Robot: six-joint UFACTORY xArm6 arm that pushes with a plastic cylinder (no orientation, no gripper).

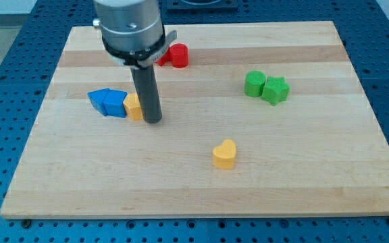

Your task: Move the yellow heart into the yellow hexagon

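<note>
The surface (201, 182) is showing as pale wood, laid in long lengthwise strips with a fine grain, smooth and giving off only a soft satin sheen. The yellow heart (225, 154) is looking like moulded plastic, matt and even in colour, and the yellow hexagon (133, 106) is showing the same finish (most of it is visible beside the rod). The blue blocks (109, 102), the green blocks (266, 87) and the red blocks (176, 55) are all reading as the same smooth, dull plastic. The rod (146, 91) is appearing dark and matt, while the collar (128, 23) above it is gleaming like brushed metal.
</note>
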